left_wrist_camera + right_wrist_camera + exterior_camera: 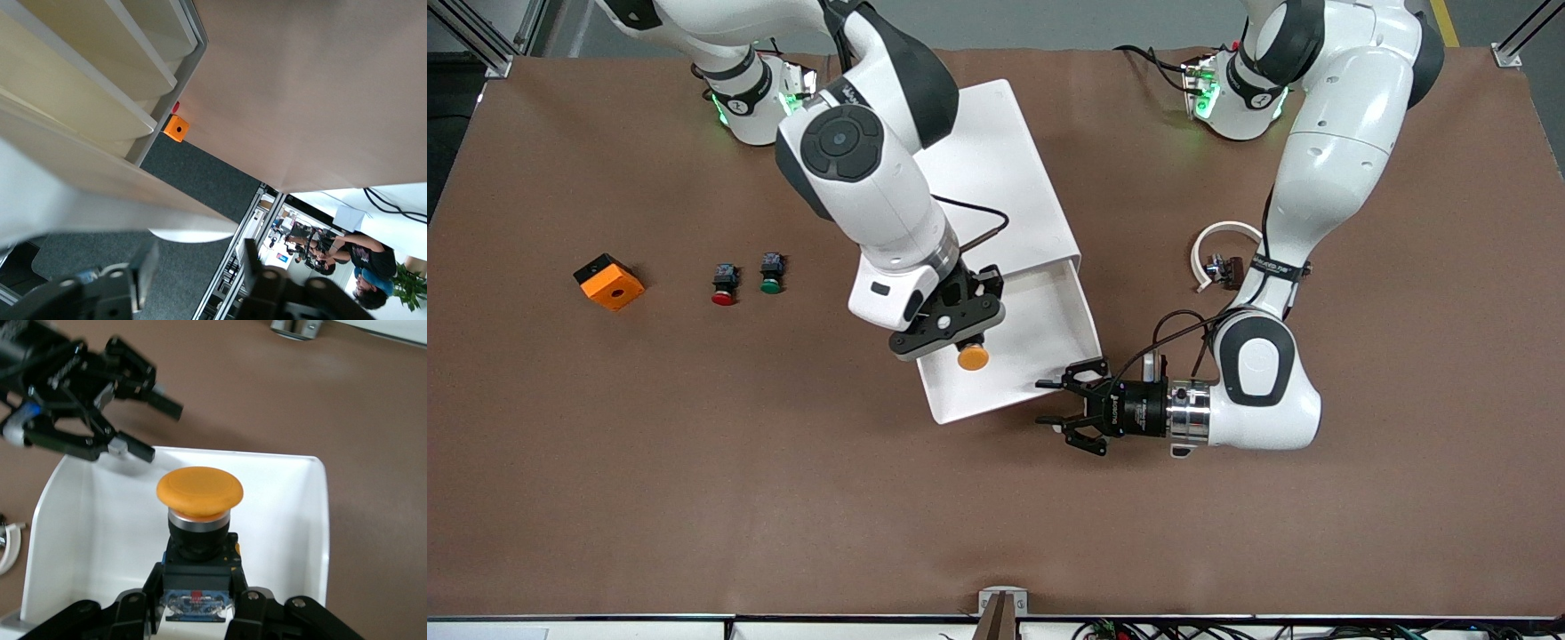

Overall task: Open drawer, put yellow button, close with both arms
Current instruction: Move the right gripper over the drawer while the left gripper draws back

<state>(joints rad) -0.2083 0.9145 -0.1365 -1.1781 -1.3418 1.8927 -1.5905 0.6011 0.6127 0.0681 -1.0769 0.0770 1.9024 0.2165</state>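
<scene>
The white cabinet (996, 169) lies mid-table with its top drawer (1049, 329) pulled out toward the front camera. My right gripper (963, 341) hangs over the open drawer, shut on the yellow button (973, 357). In the right wrist view the orange-yellow cap (199, 492) points away from the fingers, and the fingers (143, 600) clamp the black-blue body. My left gripper (1042, 402) is open with nothing between its fingers, just off the drawer's front corner at the left arm's end. It (143, 427) also shows in the right wrist view. In the left wrist view the open fingers (143, 273) point past the drawer fronts (80, 113).
Toward the right arm's end of the table lie a red button (724, 284), a green button (771, 273) and an orange square block (609, 282). A white curved piece (1218, 244) with a small dark part lies by the left arm.
</scene>
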